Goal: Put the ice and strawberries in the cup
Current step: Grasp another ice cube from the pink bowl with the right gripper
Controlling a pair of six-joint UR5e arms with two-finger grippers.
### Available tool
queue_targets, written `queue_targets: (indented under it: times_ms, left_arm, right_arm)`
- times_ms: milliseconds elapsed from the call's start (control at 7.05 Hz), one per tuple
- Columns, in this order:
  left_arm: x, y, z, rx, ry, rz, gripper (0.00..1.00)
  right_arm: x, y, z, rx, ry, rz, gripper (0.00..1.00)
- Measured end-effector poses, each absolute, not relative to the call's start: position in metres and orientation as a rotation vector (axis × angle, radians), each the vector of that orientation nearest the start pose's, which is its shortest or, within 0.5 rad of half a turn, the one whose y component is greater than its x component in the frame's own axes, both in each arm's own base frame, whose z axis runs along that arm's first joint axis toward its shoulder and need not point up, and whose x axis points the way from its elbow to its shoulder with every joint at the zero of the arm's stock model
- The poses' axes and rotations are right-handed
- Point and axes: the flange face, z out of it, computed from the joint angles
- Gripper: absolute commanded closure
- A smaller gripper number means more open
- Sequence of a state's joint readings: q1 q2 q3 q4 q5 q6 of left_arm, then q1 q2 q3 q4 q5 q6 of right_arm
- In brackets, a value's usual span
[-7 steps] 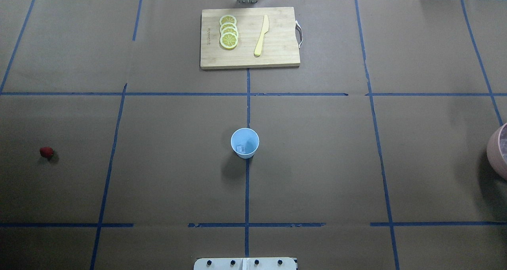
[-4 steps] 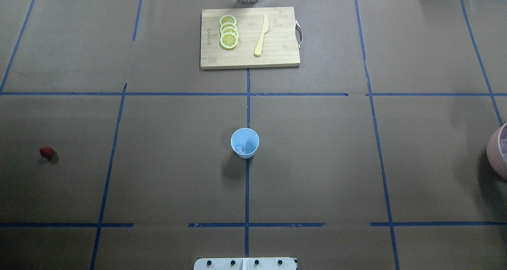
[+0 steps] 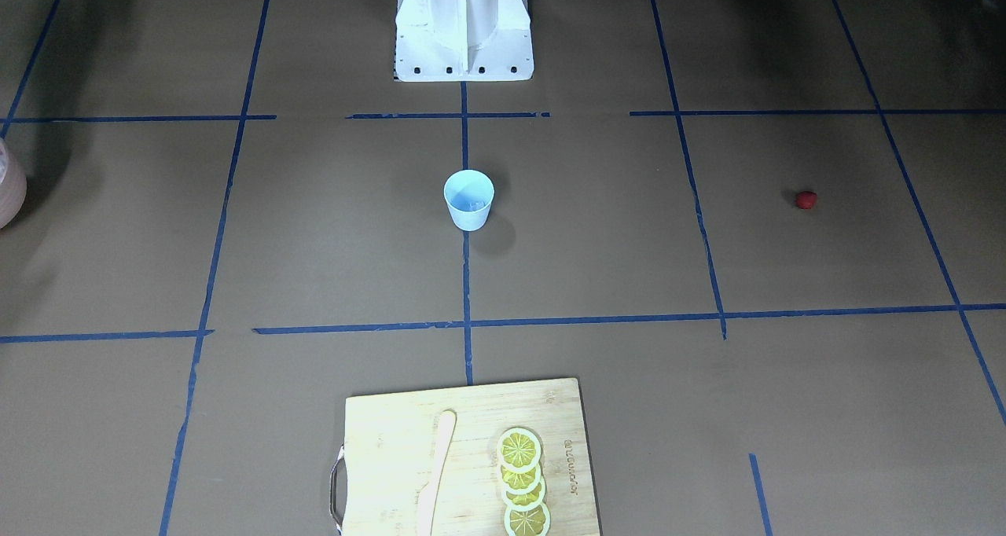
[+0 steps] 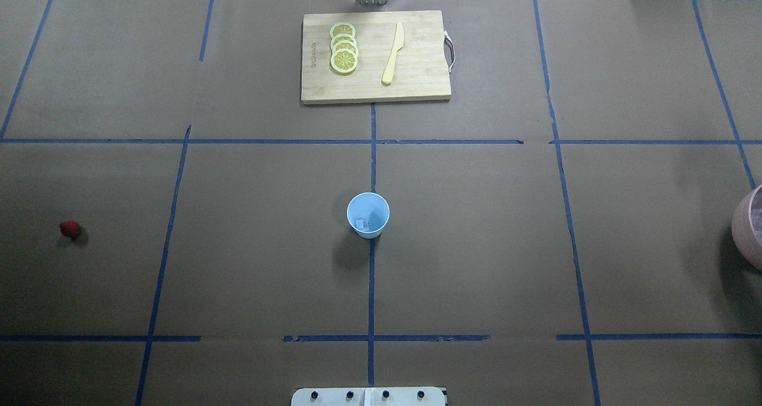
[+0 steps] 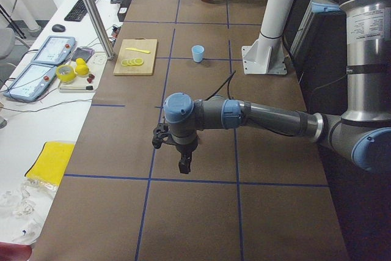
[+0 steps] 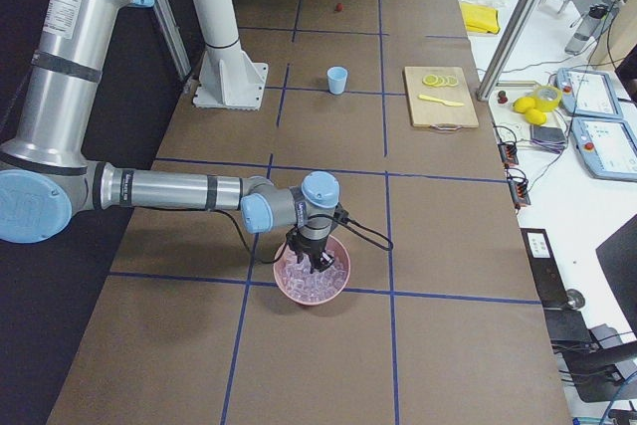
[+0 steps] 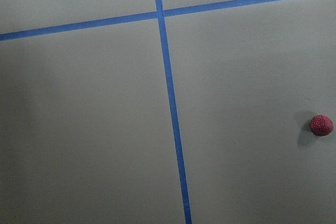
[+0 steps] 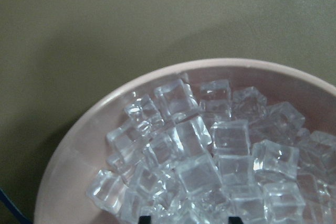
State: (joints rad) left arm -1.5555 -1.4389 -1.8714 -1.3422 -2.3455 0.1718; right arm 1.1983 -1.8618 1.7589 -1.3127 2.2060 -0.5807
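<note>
At desk (image 3: 629, 245) centre, front view: cup (image 3: 469, 200) upright, strawberry (image 3: 805, 200) well apart. Overhead: ice (image 4: 361, 223) in cup. Left view: left hand (image 5: 184, 164), grip cannot tell. Right wrist: right hand (image 8: 189, 220) tips spread over ice in bowl (image 8: 68, 171).

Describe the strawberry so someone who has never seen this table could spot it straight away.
In the overhead view, start at the light-blue cup in the middle of the brown, blue-taped table. Go level to the far left: the strawberry lies alone there, a tiny red ball, unlike the yellow lemon slices on the board.
</note>
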Motion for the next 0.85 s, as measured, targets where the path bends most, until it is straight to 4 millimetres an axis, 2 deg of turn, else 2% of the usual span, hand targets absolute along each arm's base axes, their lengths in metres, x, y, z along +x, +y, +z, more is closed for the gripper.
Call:
queue_targets:
  times_ms: [284, 426, 851]
  left_arm:
    - [-0.057, -0.427, 0.595, 0.004, 0.777, 0.154, 0.00]
    - [-0.057, -0.427, 0.595, 0.004, 0.777, 0.154, 0.00]
    - [-0.057, -0.427, 0.596, 0.002, 0.777, 0.154, 0.00]
  right_arm:
    - [-0.069, -0.381, 0.670, 0.232, -0.643, -0.968, 0.92]
    - [-0.067, -0.383, 0.665, 0.242, -0.647, -0.963, 0.96]
    - [-0.047, -0.396, 0.639, 0.261, -0.696, -0.830, 0.98]
